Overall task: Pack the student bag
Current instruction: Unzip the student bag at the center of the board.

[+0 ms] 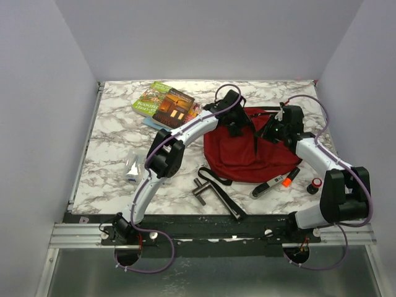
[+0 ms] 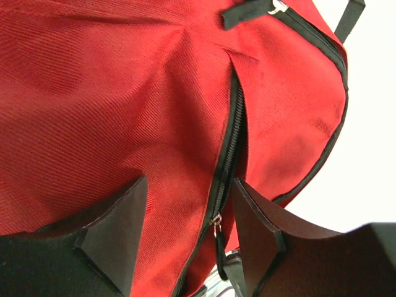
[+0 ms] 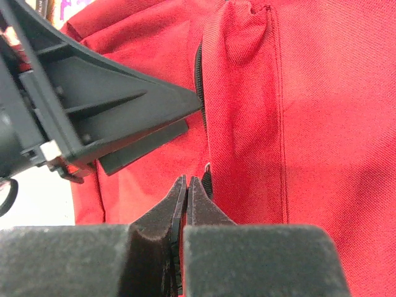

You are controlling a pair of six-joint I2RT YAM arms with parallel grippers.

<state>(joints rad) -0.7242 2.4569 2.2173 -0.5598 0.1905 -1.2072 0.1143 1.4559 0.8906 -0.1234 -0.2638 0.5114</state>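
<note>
The student bag (image 1: 247, 154), a slumped mound of dark-red twill-like weave with a black toothed zipper (image 2: 230, 148), lay centre-right on the table (image 1: 111, 148), whose flat top was veined white and grey like marble. The left gripper (image 2: 189, 185) stood partly open astride the zipper, holding nothing. The right gripper (image 3: 187, 185) had its wedge-shaped fingers pressed together against the cloth; any pinch could not be told. Plain pale walls (image 1: 37, 93) enclosed three sides.

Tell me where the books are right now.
In the top view, the books lie at the table's far edge, left of centre, just left of the red student bag.
</note>
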